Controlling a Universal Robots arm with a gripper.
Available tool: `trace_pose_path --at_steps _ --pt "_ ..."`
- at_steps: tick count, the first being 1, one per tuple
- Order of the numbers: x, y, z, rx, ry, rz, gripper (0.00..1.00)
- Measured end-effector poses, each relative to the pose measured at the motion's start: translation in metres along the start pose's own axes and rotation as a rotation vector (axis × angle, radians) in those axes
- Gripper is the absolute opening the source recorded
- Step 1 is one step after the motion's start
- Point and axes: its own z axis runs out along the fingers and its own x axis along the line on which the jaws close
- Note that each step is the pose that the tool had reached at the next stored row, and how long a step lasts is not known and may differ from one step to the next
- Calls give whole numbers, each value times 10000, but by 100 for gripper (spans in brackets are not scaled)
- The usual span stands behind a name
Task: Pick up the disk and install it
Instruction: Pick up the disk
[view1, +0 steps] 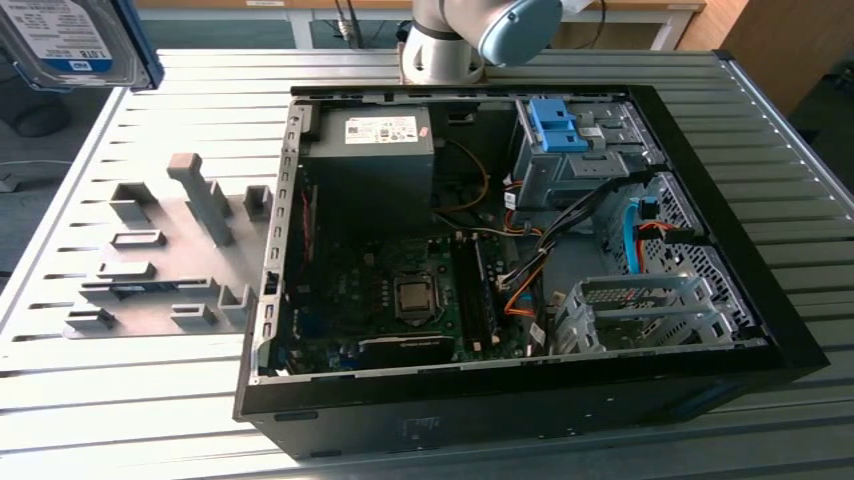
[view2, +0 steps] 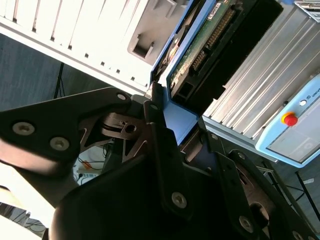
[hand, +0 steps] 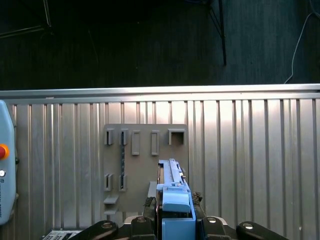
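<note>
The disk (view1: 67, 40), silver with a blue-and-white label and a blue frame, hangs in the air at the exterior view's far upper left, above the slatted table's corner. In the second wrist view my gripper (view2: 177, 117) is shut on the disk's (view2: 200, 50) blue frame end, with the green circuit board and connector showing beyond the fingers. In the first wrist view the disk (hand: 172, 192) stands edge-on between my gripper's (hand: 174, 212) fingers, above the grey holder plate (hand: 145, 150).
The grey slotted holder plate (view1: 160, 250) lies on the table to the exterior view's left of the open black computer case (view1: 787, 330). Inside are a black box with a white sticker (view1: 374, 160), a blue clip on a grey cage (view1: 561, 130) and a light drive cage (view1: 641, 310). A pendant (view2: 295, 130) lies nearby.
</note>
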Motion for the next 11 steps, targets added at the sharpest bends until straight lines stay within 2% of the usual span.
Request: trace_pose_path --at_steps 6,11 --pt "-1 -27 -1 -1 0 -1 36" --pt "-3 -81 0 0 0 0 36"
